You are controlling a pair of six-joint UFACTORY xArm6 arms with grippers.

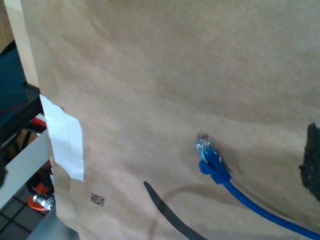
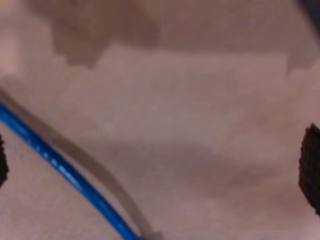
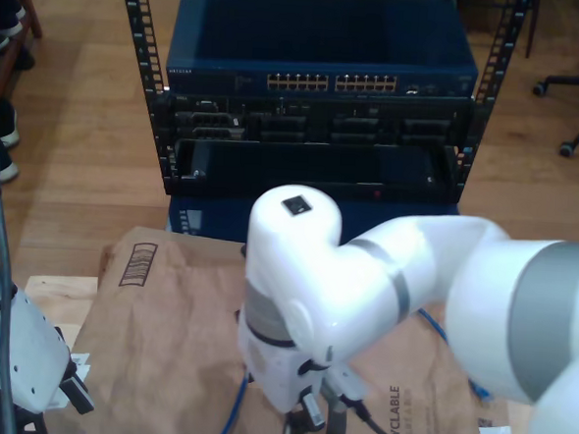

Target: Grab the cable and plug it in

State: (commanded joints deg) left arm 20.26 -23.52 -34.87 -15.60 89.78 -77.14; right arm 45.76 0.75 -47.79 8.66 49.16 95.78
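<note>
The cable (image 1: 235,192) lies loose on the brown paper (image 1: 175,75), its plug (image 1: 206,149) ungripped. Nothing is plugged into the switch (image 3: 324,57) yet. Both grippers' jaws are open.

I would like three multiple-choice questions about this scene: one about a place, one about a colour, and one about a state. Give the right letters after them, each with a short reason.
1. Where does the cable's plug lie?
A. on the brown paper
B. in a switch port
C. on the wooden floor

2. What colour is the cable?
A. red
B. bright blue
C. yellow

3. What is the state of the cable's plug?
A. held between jaws
B. plugged into the rack
C. lying free, nothing holding it

Answers:
1. A: the first wrist view shows the plug resting on the paper.
2. B: both wrist views show a blue cord.
3. C: in the first wrist view nothing touches the plug, and the network switch stands far from it in the rack.
</note>
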